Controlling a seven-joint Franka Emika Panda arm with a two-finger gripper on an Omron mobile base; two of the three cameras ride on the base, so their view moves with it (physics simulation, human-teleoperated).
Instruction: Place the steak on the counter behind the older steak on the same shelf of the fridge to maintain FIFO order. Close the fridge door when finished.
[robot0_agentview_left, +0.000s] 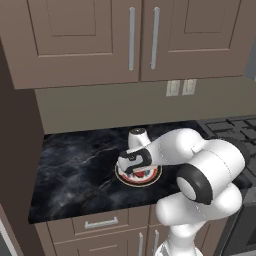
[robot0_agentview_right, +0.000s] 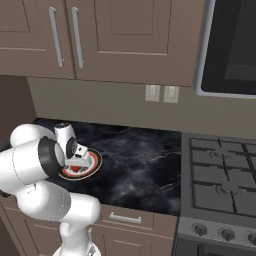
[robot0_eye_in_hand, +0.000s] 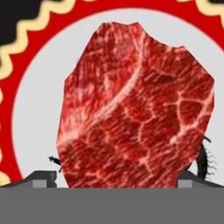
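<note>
Round plate (robot0_eye_in_hand: 30, 109) w/ white centre, red band, cream wavy trim & dark rim lies directly under the fingers (robot0_eye_in_hand: 43, 177), spreading out past both tips. Brown wall cabs (robot0_agentview_left: 90, 40) w/ bar handles above & beyond them. Two pale outlets (robot0_agentview_right: 161, 93) on backsplash behind. Gas stove (robot0_agentview_right: 220, 175) w/ black grates off to one side, dark microwave (robot0_agentview_right: 232, 45) over it. Brown drawers (robot0_agentview_left: 100, 223) below.

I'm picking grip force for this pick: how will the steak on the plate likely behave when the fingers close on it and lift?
The steak looks like a thick marbled chunk, so it probably yields somewhat under squeeze. Its raw surface may be slippery. It lies flat on the plate, unlikely to roll; the open gripper straddles it, so a centred grip seems feasible.
</note>
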